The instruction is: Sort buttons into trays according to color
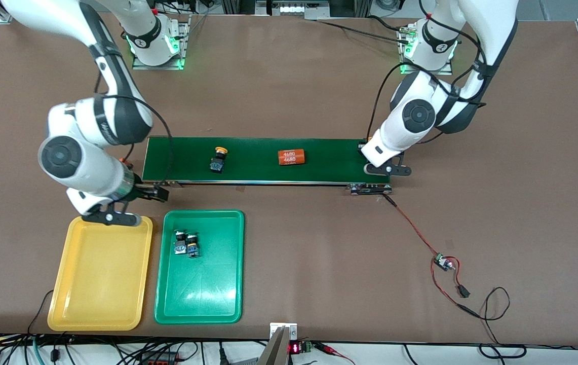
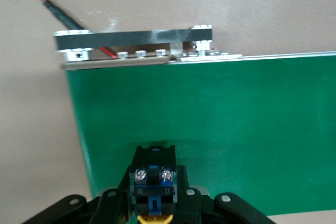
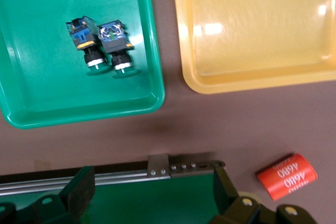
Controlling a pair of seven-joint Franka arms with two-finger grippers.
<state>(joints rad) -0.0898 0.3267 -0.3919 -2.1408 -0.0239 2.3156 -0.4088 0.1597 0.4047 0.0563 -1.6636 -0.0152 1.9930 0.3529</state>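
My left gripper [image 1: 372, 165] is shut on a yellow-capped button [image 2: 152, 174] with a black-and-blue body, over the left arm's end of the belt. A second yellow-capped button [image 1: 219, 158] lies on the belt. Two green-capped buttons [image 1: 181, 242] [image 1: 193, 245] lie side by side in the green tray [image 1: 202, 294]; they also show in the right wrist view [image 3: 84, 38] [image 3: 115, 43]. The yellow tray [image 1: 100, 274] beside it holds nothing. My right gripper [image 1: 149, 193] is open and empty over the right arm's end of the belt, above the trays' edge.
The dark green conveyor belt [image 1: 329, 167] carries an orange cylinder [image 1: 291, 157] with white print. Another orange cylinder [image 3: 286, 176] lies on the table by the belt's end near my right gripper. A red-and-black wire with a small board [image 1: 443, 261] runs from the belt's other end.
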